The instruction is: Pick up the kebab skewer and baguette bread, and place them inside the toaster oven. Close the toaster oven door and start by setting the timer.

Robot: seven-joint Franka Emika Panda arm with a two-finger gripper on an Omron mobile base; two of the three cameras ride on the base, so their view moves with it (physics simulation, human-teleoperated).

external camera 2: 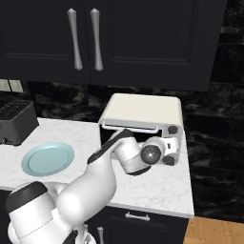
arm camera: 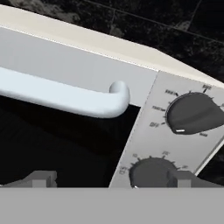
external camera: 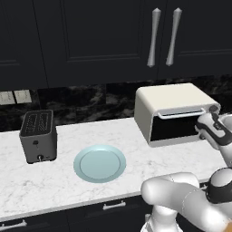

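One white marble tabletop [external camera: 27, 190], under dark cupboards. One toaster oven [external camera: 170, 97] at the back right of the tabletop, near its right edge: cream-white and boxy. One toaster oven door [external camera: 174, 128] on its front, dark glass, standing shut, with one silver bar handle [arm camera: 61, 97] along the top. Nothing to make out through the dark glass. One dark grey slot toaster [external camera: 39, 136] by the left edge of the tabletop, well apart from the oven. One round pale blue plate [external camera: 99, 163] near the front edge, between the toaster and the oven, bare on top. Three round grey knobs on the oven's right panel: an upper knob, a middle knob and a lower knob [arm camera: 151, 173]. One hand [arm camera: 111, 179] right in front of that panel, fingertips [arm camera: 41, 178] wide apart, one in front of the glass and one by the middle knob. Nothing held. Cannot tell if a fingertip touches the knob.
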